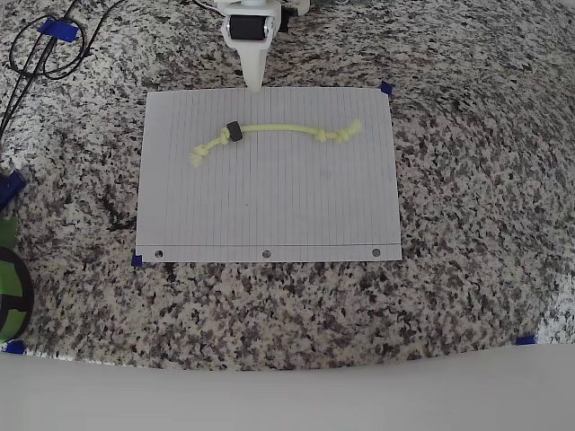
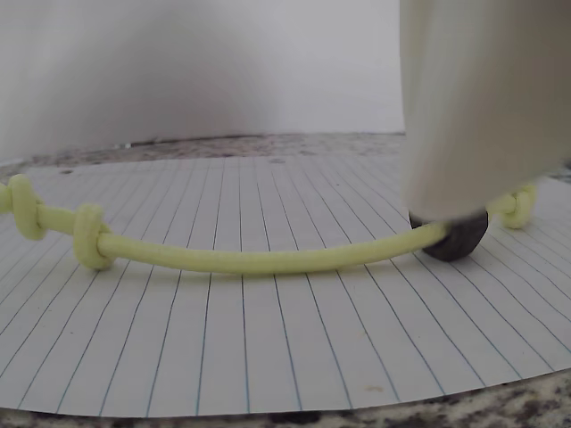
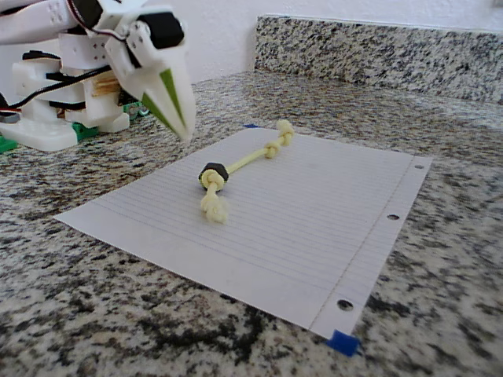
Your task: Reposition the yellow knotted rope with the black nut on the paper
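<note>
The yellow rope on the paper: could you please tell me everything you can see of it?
The yellow rope is a thin, pale yellow-green cord that looks like soft twisted fibre. It lies flat on the lined paper in a gentle arc. It has two knots close together near one frayed end and two more near the other end. A small black nut is threaded on it beside one of that end's knots. The end effector is above the paper's far edge, not touching it.

black nut (image 2: pixel 451 237): blurred gripper finger (image 2: pixel 482 107) is covering its top
yellow knotted rope (image 2: pixel 250 259): left end is running off-frame
</note>
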### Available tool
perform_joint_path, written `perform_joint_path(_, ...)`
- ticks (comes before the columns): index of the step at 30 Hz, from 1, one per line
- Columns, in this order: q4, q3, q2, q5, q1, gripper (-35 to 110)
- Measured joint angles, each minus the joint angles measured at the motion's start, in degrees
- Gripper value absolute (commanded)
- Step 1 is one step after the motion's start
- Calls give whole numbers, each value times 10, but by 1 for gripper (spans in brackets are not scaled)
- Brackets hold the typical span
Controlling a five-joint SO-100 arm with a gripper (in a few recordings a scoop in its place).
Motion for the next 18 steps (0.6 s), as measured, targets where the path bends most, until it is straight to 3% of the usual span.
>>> perform_joint_path(18, 33, 11, 17, 0, -4, 0)
